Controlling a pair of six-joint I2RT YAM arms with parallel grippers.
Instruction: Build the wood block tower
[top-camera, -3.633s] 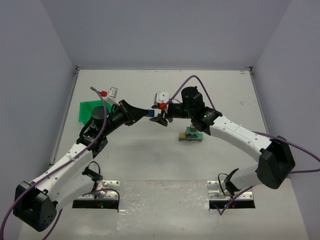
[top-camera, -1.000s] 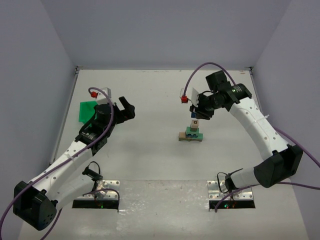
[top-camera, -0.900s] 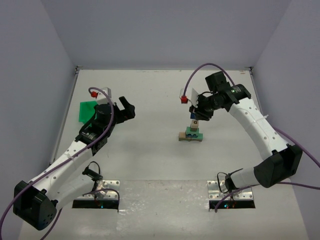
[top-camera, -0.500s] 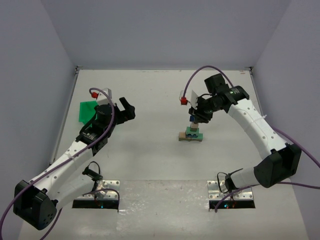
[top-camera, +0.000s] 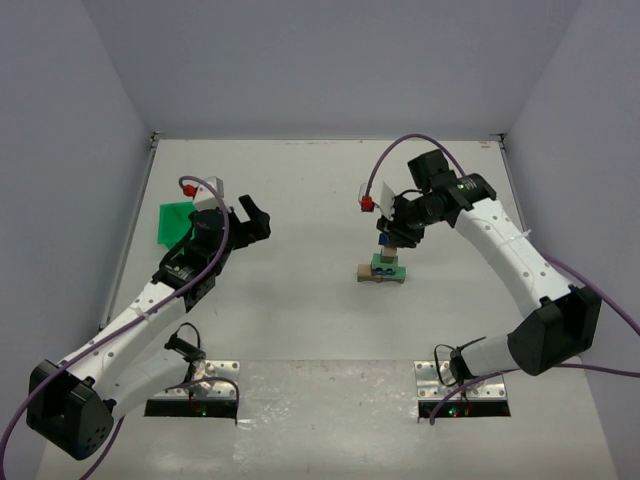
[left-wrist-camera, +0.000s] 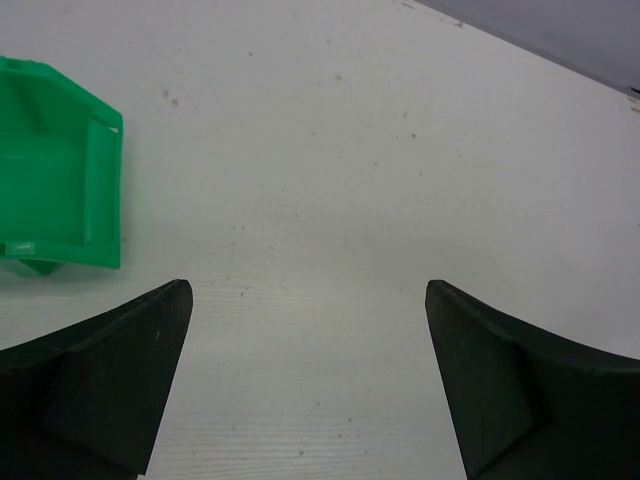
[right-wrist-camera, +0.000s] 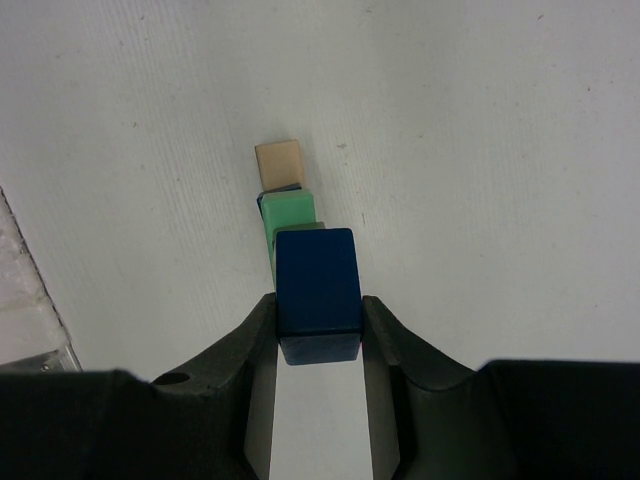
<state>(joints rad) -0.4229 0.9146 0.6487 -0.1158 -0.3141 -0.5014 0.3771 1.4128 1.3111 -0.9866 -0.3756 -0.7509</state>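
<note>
Over the last second the right gripper (top-camera: 388, 240) has come down and shifted slightly left, so it now hangs directly above the wood block tower (top-camera: 381, 267), with little gap left between its load and the top of the stack. A few seconds ago both grippers met to the left of the tower; the left gripper (top-camera: 255, 218) now stands well to the left of the tower with its jaws spread wide and nothing between them, and it has not moved during the last second. The right wrist view shows the right gripper's jaws closed narrowly on a blue block (right-wrist-camera: 318, 290), one finger on each side face. The block is therefore judged to be in the placement step: lowering is nearly complete and release has not yet been made. The wrist view shows the blue block overlapping the near part of the tower, so alignment appears close, though exact centring cannot be confirmed. The tower stands on the table (top-camera: 300, 200), right of its centre and far to the right of the green bin (top-camera: 170, 215). It is short and appears upright. A tan block and a green block side by side form the base, the tan one projecting to the left, and another green block (right-wrist-camera: 290, 215) sits above them. A thin blue edge shows between the tan end and the green block.
</note>
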